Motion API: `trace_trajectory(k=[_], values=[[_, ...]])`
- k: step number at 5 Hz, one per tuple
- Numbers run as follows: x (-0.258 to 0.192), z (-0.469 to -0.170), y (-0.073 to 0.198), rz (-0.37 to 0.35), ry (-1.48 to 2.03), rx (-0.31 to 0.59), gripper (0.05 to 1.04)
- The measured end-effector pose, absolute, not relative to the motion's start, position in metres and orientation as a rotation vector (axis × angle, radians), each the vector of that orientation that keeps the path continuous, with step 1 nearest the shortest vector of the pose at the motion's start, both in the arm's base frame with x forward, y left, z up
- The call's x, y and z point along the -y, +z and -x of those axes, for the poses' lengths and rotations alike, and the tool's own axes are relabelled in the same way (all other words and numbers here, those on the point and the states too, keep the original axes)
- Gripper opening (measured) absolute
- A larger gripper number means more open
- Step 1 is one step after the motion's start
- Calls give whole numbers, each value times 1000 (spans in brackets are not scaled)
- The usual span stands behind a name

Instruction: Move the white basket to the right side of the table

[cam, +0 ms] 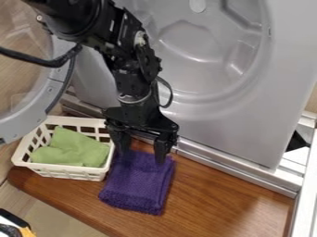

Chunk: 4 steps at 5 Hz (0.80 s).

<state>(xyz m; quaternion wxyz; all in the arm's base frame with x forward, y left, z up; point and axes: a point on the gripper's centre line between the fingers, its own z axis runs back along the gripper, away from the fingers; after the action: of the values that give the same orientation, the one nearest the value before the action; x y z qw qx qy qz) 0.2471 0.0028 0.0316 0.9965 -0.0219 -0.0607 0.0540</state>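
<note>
White basket (69, 172) at view's left end of bench (217, 196), green cloth (75, 149) crumpled inside. Purple towel (137, 187) just beside basket. Gripper (142, 156) over towel, jaws wide apart, nothing between.

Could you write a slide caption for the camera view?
An open black gripper over a folded purple cloth, beside a white basket holding a green cloth.

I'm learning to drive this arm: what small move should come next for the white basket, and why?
I would probably shift the gripper left in the view until its jaws straddle the near rim of the white basket. The jaws are open but hang over the purple cloth, right of the basket, so closing here would likely catch cloth instead.
</note>
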Motion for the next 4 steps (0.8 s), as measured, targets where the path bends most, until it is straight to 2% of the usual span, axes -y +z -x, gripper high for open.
trace_trajectory(k=[1, 2, 3, 4], values=[[-3, -245, 27, 41, 110, 98, 999], [-12, -247, 24, -3, 106, 68, 999], [-24, -254, 24, -66, 84, 68, 999], [-46, -258, 20, -95, 141, 112, 999]])
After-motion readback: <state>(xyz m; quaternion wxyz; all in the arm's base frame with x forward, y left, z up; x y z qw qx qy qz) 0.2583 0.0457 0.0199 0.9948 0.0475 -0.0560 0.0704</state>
